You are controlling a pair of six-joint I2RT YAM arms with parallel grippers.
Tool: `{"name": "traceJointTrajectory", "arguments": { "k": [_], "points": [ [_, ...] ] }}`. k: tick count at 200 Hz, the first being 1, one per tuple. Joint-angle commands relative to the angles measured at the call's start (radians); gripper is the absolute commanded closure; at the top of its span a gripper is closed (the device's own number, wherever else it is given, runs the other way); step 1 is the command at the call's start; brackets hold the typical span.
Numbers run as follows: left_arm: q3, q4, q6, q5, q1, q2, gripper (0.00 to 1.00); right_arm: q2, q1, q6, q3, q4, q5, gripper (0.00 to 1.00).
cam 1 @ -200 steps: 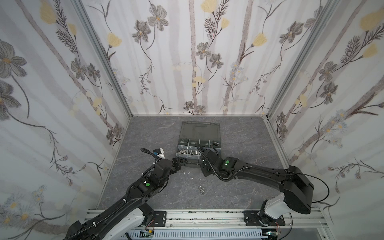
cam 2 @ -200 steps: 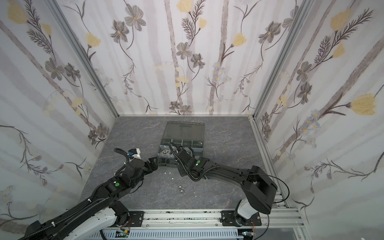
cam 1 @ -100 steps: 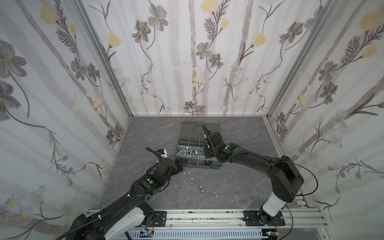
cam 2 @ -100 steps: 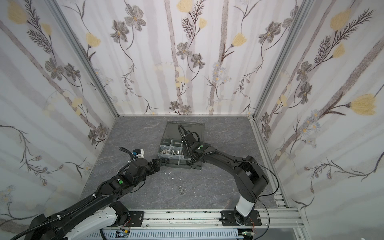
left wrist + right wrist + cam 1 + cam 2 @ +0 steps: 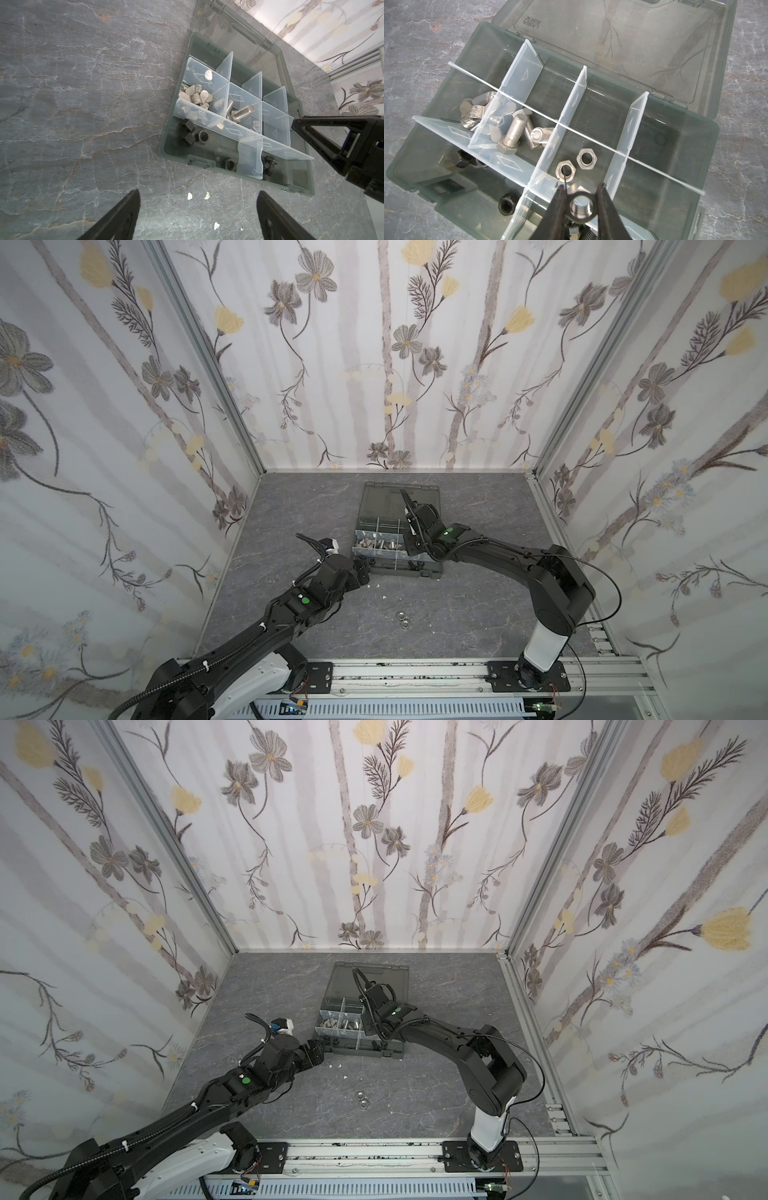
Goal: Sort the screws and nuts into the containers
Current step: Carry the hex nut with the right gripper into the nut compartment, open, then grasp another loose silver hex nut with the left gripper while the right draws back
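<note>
1. Presently, a silver nut point(image 5: 581, 205) is pinched between the fingers of the right gripper point(image 5: 580, 187), its hole turned toward the wrist camera
2. The nut is held above the organiser case point(image 5: 708, 145), over the near edge of a middle-row compartment point(image 5: 591, 145) in which two silver nuts point(image 5: 566, 170) are lying flat, just beside each other
3. In the neighbouring compartment, silver screws point(image 5: 512, 133) are piled across one another, and wing nuts point(image 5: 475, 116) are heaped in the one beyond that
4. Black nuts point(image 5: 506, 205) are seen in the front row of the case, and a black screw point(image 5: 270, 166) is partly hidden behind a pale divider there
5. The smoky lid point(image 5: 633, 41) is folded open on the far side of the case, toward the back wall
6. The left gripper point(image 5: 198, 216) is held with its jaws spread wide and nothing between them, above the grey table point(image 5: 83, 104) just off a front corner of the case, with small white flecks point(image 5: 198, 195) on the surface ahead of it
7. In both top views, a pair of loose nuts point(image 5: 401, 618) is seen on the table, well in front of the case and between the two arms
</note>
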Motion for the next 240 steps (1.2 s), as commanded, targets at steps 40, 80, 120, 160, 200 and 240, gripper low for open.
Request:
{"name": "traceJointTrajectory", "arguments": {
  "k": [40,80,120,160,200,240],
  "points": [
    [0.003,0.023,-0.005,0.0,0.0,0.002,0.1,-0.008,0.0,0.01,0.0,0.047,-0.016,0.69],
    [0.003,0.025,-0.002,0.005,0.0,0.007,0.1,-0.03,0.0,0.015,-0.012,0.048,-0.018,0.68],
    [0.009,0.025,0.018,0.017,0.0,0.017,0.12,-0.059,0.0,0.024,-0.036,0.054,-0.028,0.67],
    [0.02,0.025,0.031,0.033,-0.003,0.035,0.16,-0.114,0.0,0.05,-0.088,0.076,-0.035,0.67],
    [0.027,0.028,0.047,0.054,-0.017,0.058,0.19,-0.209,0.0,0.109,-0.182,0.12,-0.039,0.66],
    [0.041,0.028,0.069,0.065,-0.046,0.09,0.21,-0.309,0.0,0.151,-0.258,0.141,-0.035,0.66]
  ]
}}
